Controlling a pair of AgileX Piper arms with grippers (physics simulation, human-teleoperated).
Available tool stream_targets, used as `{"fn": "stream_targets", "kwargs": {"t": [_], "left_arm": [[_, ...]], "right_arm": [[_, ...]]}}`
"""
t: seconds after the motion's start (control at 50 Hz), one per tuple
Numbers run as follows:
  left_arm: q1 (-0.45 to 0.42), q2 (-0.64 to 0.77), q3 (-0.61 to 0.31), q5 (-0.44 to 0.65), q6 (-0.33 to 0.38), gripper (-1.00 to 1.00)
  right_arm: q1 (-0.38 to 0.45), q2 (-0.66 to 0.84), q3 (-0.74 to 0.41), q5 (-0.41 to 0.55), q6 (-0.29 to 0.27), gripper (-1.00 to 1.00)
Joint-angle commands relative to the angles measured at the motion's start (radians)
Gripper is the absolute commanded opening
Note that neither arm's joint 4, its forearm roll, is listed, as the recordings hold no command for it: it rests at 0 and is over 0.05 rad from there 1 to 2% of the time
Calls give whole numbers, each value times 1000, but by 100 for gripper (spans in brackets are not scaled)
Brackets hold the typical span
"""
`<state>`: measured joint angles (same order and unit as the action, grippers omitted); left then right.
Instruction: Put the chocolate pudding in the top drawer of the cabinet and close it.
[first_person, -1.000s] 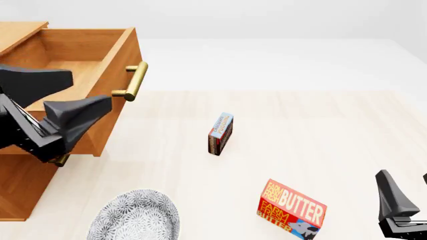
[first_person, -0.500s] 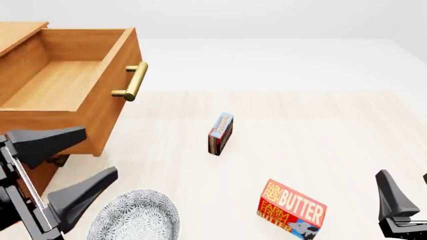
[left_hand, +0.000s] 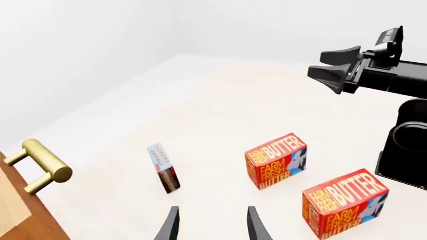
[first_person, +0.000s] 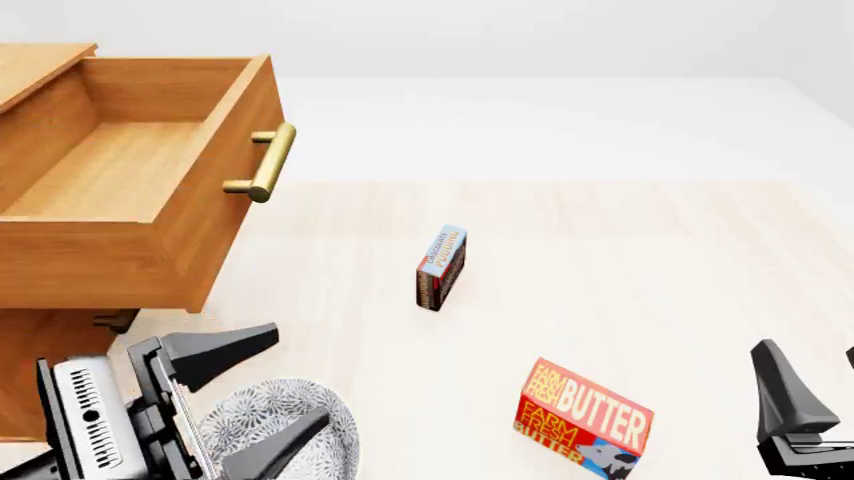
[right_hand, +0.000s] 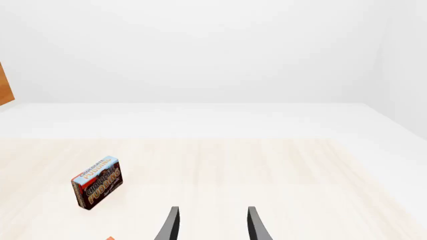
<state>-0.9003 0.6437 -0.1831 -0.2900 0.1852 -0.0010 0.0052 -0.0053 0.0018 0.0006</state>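
Note:
The chocolate pudding (first_person: 442, 267) stands on its long edge mid-table, light blue end farthest from me; the wrist views also show this pudding box (left_hand: 163, 167) (right_hand: 98, 182). The cabinet (first_person: 40, 370) fills the left, its top drawer (first_person: 127, 175) pulled out and bare inside, brass handle (first_person: 267, 163) facing right. My left gripper (first_person: 300, 372) is open and low at the front left, over the plate, well short of the pudding. My right gripper (first_person: 810, 352) is open at the front right corner, far from the box. Both hold nothing.
A patterned grey plate (first_person: 267, 435) lies at the front left under the left gripper. A red BUTTER box (first_person: 583, 410) sits at the front right of centre; the left wrist view shows two such boxes (left_hand: 277, 160) (left_hand: 345, 200). The lower drawer's handle (first_person: 114, 320) peeks out under the open drawer.
My left gripper has swung from beside the drawer front down and back toward the table's near edge, now over the plate. The pudding, butter box and right gripper have not moved.

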Motion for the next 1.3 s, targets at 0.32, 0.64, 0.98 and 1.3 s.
{"fn": "stream_targets", "kwargs": {"t": [0.32,0.64,0.98,1.3], "left_arm": [[-68,409,22,-435,-137,100],[-136,548,-99,-458,-195,100],[-89,631,-189,-412,-248,100],[-53,681,-286,-321,-256,100]], "right_arm": [[0,0,0,0,0,100],[0,0,0,0,0,100],[0,0,0,0,0,100],[0,0,0,0,0,100]]}}
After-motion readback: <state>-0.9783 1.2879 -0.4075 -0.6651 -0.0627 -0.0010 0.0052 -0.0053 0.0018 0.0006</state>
